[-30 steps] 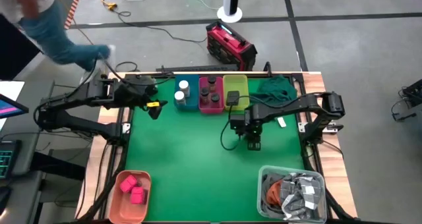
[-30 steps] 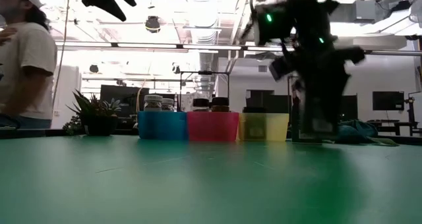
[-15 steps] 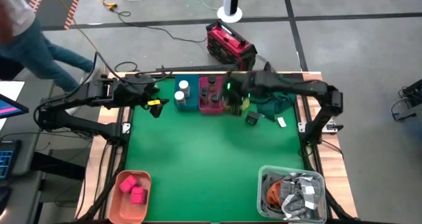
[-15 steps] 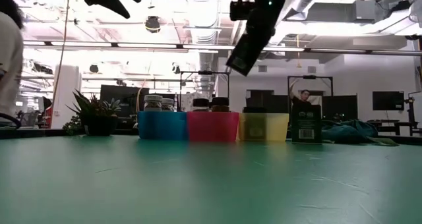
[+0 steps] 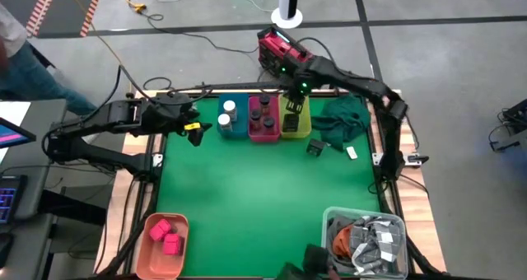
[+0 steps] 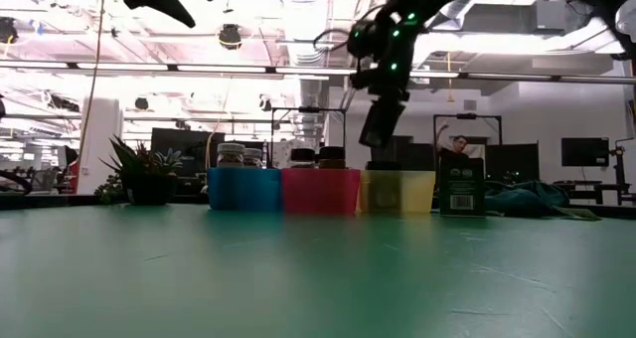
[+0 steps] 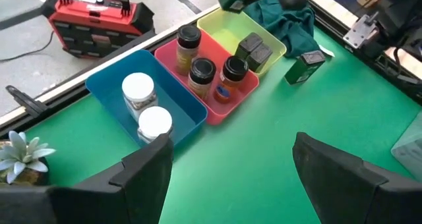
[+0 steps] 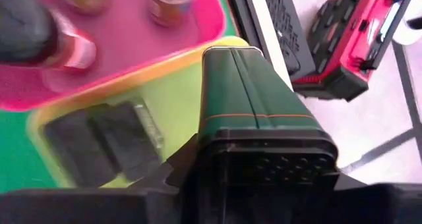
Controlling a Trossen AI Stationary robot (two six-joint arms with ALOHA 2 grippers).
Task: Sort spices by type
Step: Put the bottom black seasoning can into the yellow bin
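My right gripper [image 5: 294, 105] hovers over the yellow bin [image 5: 298, 132] at the table's far edge, shut on a dark green-black box [image 8: 254, 92]. Two black boxes [image 7: 254, 49] lie inside that bin. One more box [image 5: 315, 148] stands on its base on the green mat beside the bin. The blue bin [image 7: 109, 92] holds two white-capped jars, the pink bin [image 7: 241, 95] three dark-capped jars. Two pink blocks [image 5: 167, 235] lie in an orange tray at the near left. My left gripper [image 7: 231, 165] is open, raised over the far left of the table. My right gripper pinches the box between its two fingers [image 8: 181, 168] at the end nearest the wrist [image 8: 264, 151]. The fingers come from above, slanting toward the far edge. The box [image 6: 376, 124] hangs tilted below them, lifted clear above the yellow bin [image 6: 397, 191].
A dark green cloth [image 5: 342, 115] lies right of the yellow bin, with a small white item [image 5: 352, 152] near it. A clear bin of grey cloths with an orange cloth [image 5: 366, 239] sits at the near right. A red case [image 5: 284, 53] stands beyond the far edge.
My right gripper has risen from the middle right of the mat and swung toward the far edge, carrying the box until it hangs over the yellow bin. The other box has stayed standing on the mat. A person beyond the table's left has walked almost out of view.
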